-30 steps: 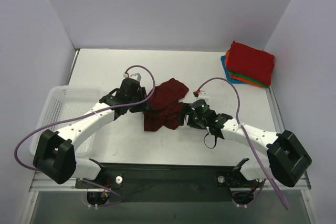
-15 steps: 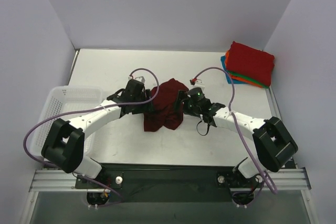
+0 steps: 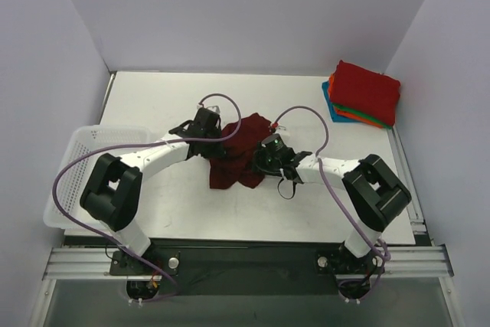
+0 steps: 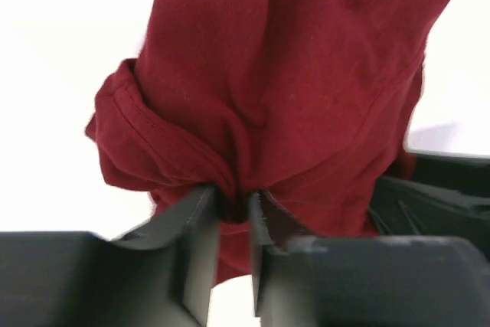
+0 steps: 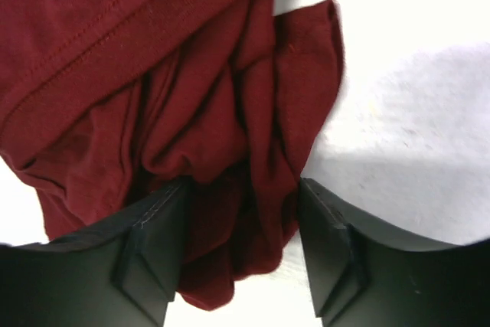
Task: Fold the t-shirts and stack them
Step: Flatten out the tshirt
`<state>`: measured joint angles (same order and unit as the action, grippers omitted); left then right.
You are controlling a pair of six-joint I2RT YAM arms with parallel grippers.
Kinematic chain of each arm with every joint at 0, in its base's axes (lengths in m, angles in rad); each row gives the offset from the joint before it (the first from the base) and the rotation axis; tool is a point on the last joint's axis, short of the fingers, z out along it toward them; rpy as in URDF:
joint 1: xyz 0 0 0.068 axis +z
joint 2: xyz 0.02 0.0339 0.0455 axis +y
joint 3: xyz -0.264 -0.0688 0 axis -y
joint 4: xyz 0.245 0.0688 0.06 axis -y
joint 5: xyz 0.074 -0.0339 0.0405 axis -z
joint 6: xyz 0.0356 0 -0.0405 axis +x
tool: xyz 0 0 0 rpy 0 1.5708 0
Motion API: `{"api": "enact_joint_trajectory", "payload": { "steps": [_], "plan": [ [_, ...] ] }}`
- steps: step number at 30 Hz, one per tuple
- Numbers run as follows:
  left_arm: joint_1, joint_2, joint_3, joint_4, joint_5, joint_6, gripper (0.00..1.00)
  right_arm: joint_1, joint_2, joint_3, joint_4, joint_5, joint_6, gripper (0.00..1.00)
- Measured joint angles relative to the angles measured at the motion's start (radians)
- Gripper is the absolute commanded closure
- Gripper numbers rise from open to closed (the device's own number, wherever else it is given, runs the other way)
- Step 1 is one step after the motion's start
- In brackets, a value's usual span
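Top external view: we see a white tabletop with a crumpled dark maroon t-shirt lying near its middle, and both arms reaching in to it from either side. A stack of folded t-shirts, bright red on top with orange, green and blue edges showing beneath, sits at the far right corner, well apart from the arms. A white mesh basket rests at the left edge. On the left wrist view, the left fingers are clenched on a small pinch of maroon cloth, and the fabric puckers and fans out from that spot. On the right wrist view, the right fingers stand apart astride a thick bunch of the same shirt, with cloth touching both. We cannot tell whether they are squeezing it. We judge that holds on opposite sides are meant to let the arms lift and spread the shirt flat, since it looks too wrinkled to fold as it lies.
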<state>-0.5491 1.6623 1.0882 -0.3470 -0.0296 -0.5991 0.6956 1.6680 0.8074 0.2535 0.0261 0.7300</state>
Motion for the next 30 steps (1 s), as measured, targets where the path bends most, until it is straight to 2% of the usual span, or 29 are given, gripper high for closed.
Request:
{"api": "enact_joint_trajectory", "payload": {
  "steps": [1,2,3,4,5,9,13,19,22,25,26,28,29,30],
  "plan": [
    [0.000,0.010,0.013,0.002,0.001,0.003,0.81,0.000,0.011,0.010,0.002,0.001,0.000,0.66],
    [0.000,0.019,0.026,0.002,0.003,0.006,0.92,0.000,0.022,0.016,0.002,0.003,0.007,0.73],
    [0.000,0.026,0.037,0.002,0.004,0.005,0.96,0.000,0.028,0.018,0.002,0.008,0.012,0.90],
    [0.000,0.031,0.049,0.000,0.005,0.007,0.99,0.000,0.031,0.018,0.000,0.011,0.011,0.97],
    [0.000,0.033,0.061,-0.003,0.005,0.009,1.00,-0.004,0.030,0.018,-0.008,0.015,0.016,1.00],
    [0.007,0.024,0.103,-0.013,0.003,0.011,1.00,-0.037,-0.019,0.019,-0.082,0.028,0.008,1.00],
    [0.053,-0.048,0.107,-0.058,-0.004,0.008,1.00,-0.124,-0.176,0.045,-0.261,0.079,-0.050,1.00],
    [0.128,-0.315,0.051,-0.117,-0.030,-0.019,1.00,-0.299,-0.428,0.200,-0.494,0.160,-0.169,1.00],
    [0.149,-0.469,-0.019,-0.125,-0.022,-0.035,1.00,-0.397,-0.486,0.272,-0.554,0.165,-0.216,0.98],
    [0.199,-0.534,-0.092,-0.122,0.015,-0.055,1.00,-0.470,-0.464,0.325,-0.583,0.150,-0.244,0.90],
    [0.220,-0.528,-0.107,-0.119,0.037,-0.062,0.99,-0.486,-0.433,0.343,-0.592,0.136,-0.253,0.80],
    [0.259,-0.479,-0.120,-0.112,0.080,-0.067,0.90,-0.497,-0.356,0.375,-0.598,0.113,-0.268,0.63],
    [0.278,-0.444,-0.120,-0.108,0.097,-0.066,0.89,-0.501,-0.314,0.388,-0.599,0.104,-0.275,0.46],
    [0.294,-0.408,-0.119,-0.102,0.112,-0.064,0.72,-0.506,-0.277,0.394,-0.598,0.094,-0.281,0.39]
  ]
}}
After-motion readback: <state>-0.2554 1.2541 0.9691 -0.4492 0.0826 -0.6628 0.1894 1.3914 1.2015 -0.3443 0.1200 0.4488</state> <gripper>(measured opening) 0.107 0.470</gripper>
